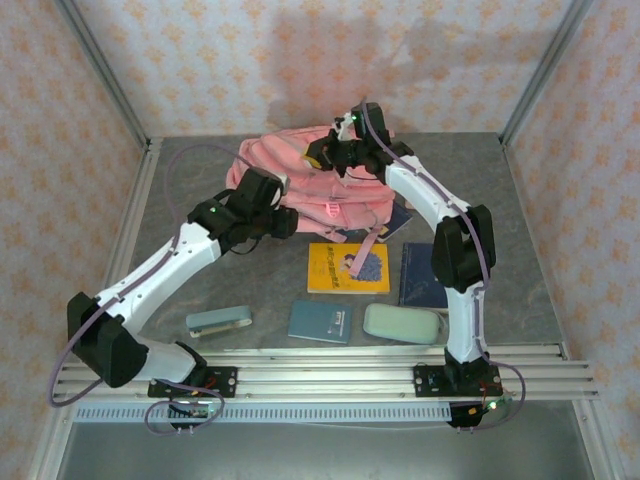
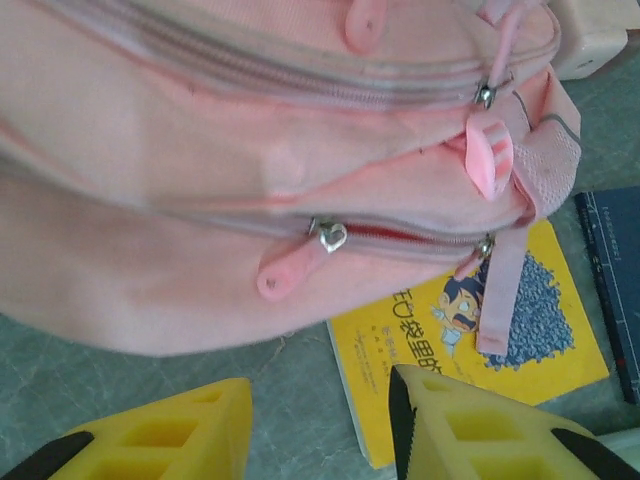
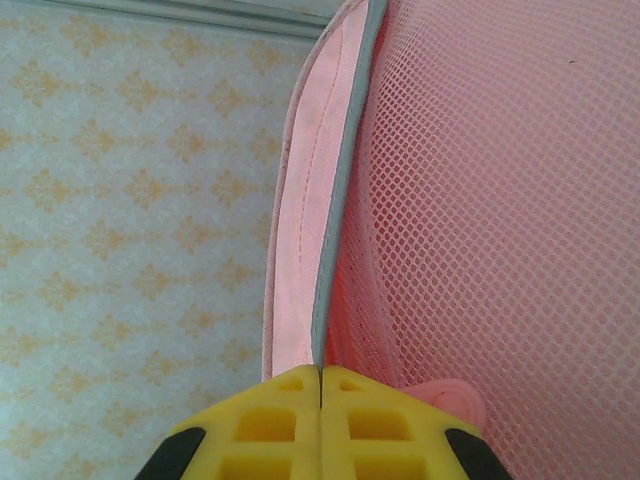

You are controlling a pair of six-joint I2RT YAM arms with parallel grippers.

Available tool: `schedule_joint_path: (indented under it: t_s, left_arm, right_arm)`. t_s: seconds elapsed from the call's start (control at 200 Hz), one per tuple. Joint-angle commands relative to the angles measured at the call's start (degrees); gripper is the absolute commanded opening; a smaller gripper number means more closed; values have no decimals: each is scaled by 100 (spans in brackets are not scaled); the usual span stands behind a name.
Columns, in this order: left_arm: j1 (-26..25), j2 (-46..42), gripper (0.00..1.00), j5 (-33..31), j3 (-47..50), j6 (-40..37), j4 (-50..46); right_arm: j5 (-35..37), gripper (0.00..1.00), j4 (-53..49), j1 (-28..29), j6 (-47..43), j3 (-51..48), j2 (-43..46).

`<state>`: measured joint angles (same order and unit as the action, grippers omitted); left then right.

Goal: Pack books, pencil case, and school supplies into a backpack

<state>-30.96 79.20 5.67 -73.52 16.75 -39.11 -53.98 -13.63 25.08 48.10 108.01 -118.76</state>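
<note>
At the rear, right gripper (image 3: pixel 320 375) clamped on pink mesh backpack (image 3: pixel 480 200) piping (image 3: pixel 335 200), left gripper (image 2: pixel 320 385) jaws apart.

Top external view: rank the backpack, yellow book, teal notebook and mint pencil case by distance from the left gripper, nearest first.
1. backpack, right at the left gripper, on its far side.
2. yellow book, just to its near right.
3. teal notebook, toward the table's front edge.
4. mint pencil case, front edge, farther right.

Pink backpack (image 1: pixel 340 195) at rear, yellow book (image 1: pixel 348 268) flat before it, mint pencil case (image 1: pixel 402 322) near front edge
</note>
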Motion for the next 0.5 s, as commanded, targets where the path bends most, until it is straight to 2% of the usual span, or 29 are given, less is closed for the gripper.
schedule_joint_path:
  t_s: [0.0,0.295,0.495]
  left_arm:
    - [-72,195,41,-531,-321,-362,-340]
    - [-376,1039,45,-1053,-813,-621,-565]
    - [-481,1349,47,-1871,-961,-659,-633]
  right_arm:
    - [-371,0,682,34,307,376,468]
    - [-474,0,1174,32,797,283,501]
    - [-560,0,1705,23,1244,115,533]
